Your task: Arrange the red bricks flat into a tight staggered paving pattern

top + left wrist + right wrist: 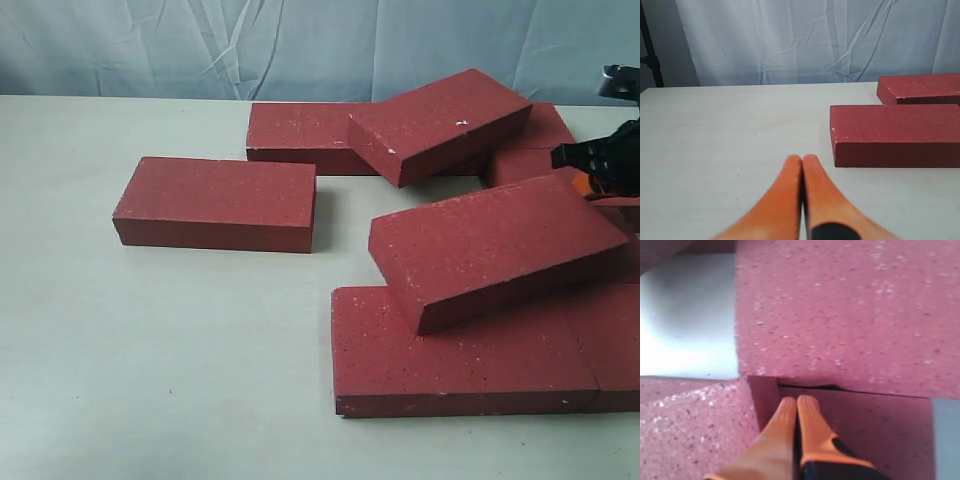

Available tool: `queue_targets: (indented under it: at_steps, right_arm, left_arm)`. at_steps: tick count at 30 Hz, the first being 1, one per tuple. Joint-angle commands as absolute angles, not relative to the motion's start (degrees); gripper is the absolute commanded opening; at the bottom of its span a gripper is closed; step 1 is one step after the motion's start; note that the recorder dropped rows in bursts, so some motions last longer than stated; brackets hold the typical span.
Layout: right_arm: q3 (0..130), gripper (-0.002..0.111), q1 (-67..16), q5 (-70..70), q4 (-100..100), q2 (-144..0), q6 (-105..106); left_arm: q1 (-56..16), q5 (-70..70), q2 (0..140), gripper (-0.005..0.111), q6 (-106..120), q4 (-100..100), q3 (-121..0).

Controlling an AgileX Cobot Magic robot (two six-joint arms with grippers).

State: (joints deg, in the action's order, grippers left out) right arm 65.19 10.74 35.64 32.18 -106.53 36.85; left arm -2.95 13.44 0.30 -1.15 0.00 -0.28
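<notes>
My right end effector (798, 405), tips pressed together, is nearer, just beside the tilted brick (495, 245) among the red bricks (300, 130) heaped at the counter's (150, 350) right edge; its long axis runs toward the left edge; left end effector (802, 161) likewise pressed together

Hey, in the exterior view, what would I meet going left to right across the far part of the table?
lone flat brick → flat brick at the back → tilted brick overlapping it → right gripper
</notes>
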Motion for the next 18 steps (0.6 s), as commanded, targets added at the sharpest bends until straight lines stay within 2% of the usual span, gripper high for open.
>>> queue_targets:
  at_steps: [1,11,18]
  right_arm:
    - [65.44,-0.001,8.67,38.69,35.35,-106.58,40.89]
    - [65.44,-0.001,1.88,43.89,35.12,-106.58,43.04]
    - [65.44,-0.001,0.84,42.94,35.42,-106.58,40.92]
  left_arm:
    - [-2.86,13.21,0.0,0.0,-1.23,0.32,0.0]
    - [-2.86,13.21,0.0,0.0,-1.23,0.32,0.0]
    - [-2.86,13.21,0.0,0.0,-1.23,0.32,0.0]
